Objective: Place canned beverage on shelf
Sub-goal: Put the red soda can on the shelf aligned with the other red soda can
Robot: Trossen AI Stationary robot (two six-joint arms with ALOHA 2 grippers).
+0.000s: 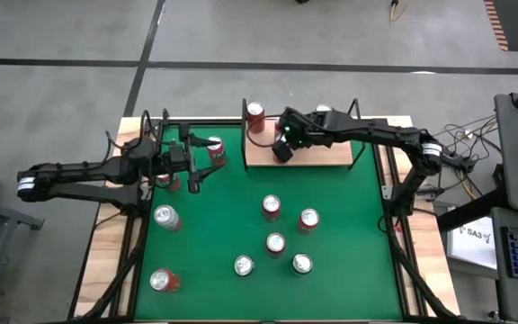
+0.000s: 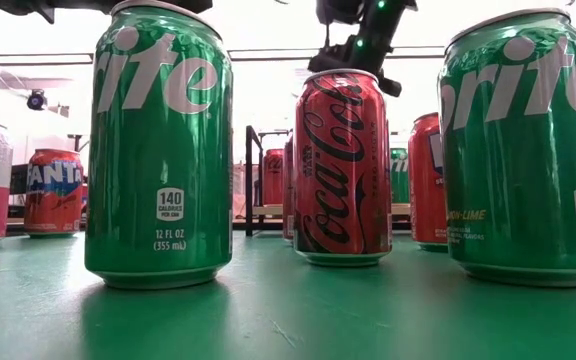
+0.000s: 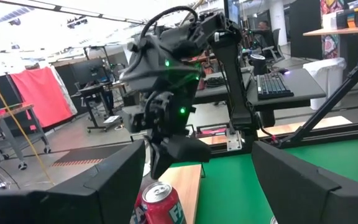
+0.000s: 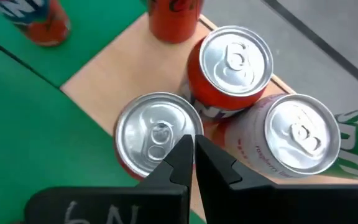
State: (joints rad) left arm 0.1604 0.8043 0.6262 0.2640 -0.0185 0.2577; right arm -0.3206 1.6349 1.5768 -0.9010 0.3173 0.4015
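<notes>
The shelf [image 1: 317,155] is a tan board at the table's back, with black uprights. A red can [image 1: 255,114] stands at its left end. My right gripper [image 1: 283,147] hovers over the board, shut and empty; its wrist view shows the gripper [image 4: 194,155] just above three cans packed together: a silver-topped one [image 4: 157,134], a red one [image 4: 235,62] and a pale pink one [image 4: 297,140]. My left gripper [image 1: 196,164] is left of the shelf, open. A red and white can [image 3: 160,204] stands well below its fingers [image 3: 104,180].
Several cans stand loose on the green felt [image 1: 205,234], among them a Coke can [image 2: 343,165], two Sprite cans [image 2: 158,150] and a Fanta can [image 2: 53,190]. Another can [image 1: 167,181] sits under the left arm. Black rails [image 1: 142,229] edge the table.
</notes>
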